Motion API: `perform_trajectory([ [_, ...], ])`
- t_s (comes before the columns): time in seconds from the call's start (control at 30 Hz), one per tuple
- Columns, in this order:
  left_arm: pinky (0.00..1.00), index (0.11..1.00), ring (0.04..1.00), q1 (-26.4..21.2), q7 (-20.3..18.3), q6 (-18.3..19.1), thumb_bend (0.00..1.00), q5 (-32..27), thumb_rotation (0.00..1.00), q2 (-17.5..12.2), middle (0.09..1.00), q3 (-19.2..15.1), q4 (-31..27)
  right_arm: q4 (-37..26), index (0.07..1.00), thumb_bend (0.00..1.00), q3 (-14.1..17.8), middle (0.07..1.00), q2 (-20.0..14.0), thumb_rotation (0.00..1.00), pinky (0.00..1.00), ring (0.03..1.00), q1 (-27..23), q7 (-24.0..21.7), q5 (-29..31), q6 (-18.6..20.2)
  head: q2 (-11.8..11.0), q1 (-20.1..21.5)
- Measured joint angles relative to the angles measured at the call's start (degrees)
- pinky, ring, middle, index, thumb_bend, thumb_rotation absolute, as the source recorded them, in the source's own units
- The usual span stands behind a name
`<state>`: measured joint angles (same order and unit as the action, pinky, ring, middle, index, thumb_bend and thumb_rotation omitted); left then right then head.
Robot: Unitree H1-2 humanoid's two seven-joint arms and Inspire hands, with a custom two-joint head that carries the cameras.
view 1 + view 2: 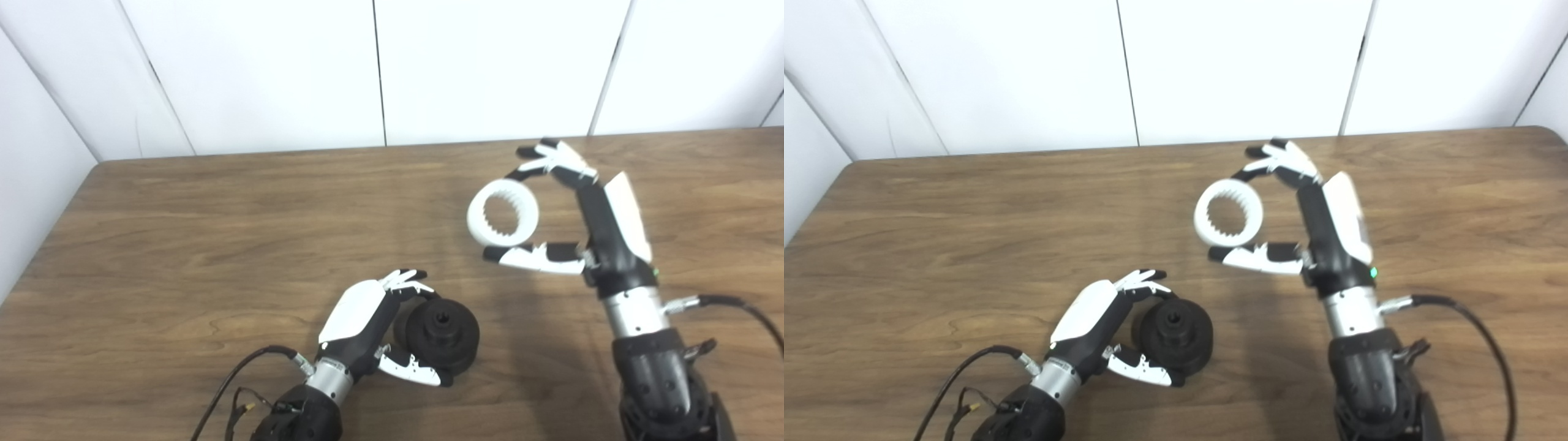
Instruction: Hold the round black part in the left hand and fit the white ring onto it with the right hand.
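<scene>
Surface: wooden table, brown grain running left to right, matte with a faint sheen toward the far edge. Far right corner is rounded, seen in the right eye view. Behind the table, white wall panels divided by thin dark seams; another white panel angles in along the left side.

Left hand low in the scene, at about 6 o'clock. Fingers curl over the far side of the round black part and the thumb lies along its near side, so the hand is closed around the part. The part faces up toward the cameras, with a stepped top and a dark centre bore. Cannot tell whether it rests on the table or is lifted just off it. Dark cables trail from the left wrist over the wood.

Right hand at about 2 o'clock, raised above the table. White ring pinched between fingertips at its upper edge and thumb at its lower edge; hand clamped on the ring. Ring opening faces the cameras, inner teeth visible. A black cable leaves the right wrist.

Ring sits at roughly 1 o'clock from the black part, well apart from it
</scene>
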<state>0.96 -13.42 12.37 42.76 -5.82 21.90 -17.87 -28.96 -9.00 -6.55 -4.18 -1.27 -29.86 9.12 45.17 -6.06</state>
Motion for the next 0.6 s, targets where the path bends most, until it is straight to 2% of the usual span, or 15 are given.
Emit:
perform_trajectory([
  [0.23, 0.93, 0.632, 0.956, -0.36, 0.51, -0.21, 0.89, 0.0, 0.27, 0.15, 0.918, 0.1, 0.78, -0.62, 0.481, 0.52, -2.08, 0.8, 0.55, 0.15, 0.93, 0.905, 4.06, -1.4, 0.74, -0.37, 0.18, -0.26],
  [0.4, 0.94, 0.633, 0.956, -0.51, 0.5, -0.18, 0.89, 0.04, 0.27, 0.14, 0.918, 0.25, 0.83, -0.62, 0.481, 0.52, -3.0, 0.79, 0.61, 0.15, 0.86, 0.887, 5.09, -2.29, 1.69, -1.14, 0.18, -0.35],
  [0.6, 0.93, 0.632, 0.954, -0.57, 0.39, -0.07, 0.89, 0.03, 0.27, 0.17, 0.916, 0.47, 0.82, -0.62, 0.481, 0.52, -4.31, 0.8, 0.91, 0.15, 0.91, 0.903, 5.77, -3.06, 1.33, -1.06, 0.44, -0.53],
])
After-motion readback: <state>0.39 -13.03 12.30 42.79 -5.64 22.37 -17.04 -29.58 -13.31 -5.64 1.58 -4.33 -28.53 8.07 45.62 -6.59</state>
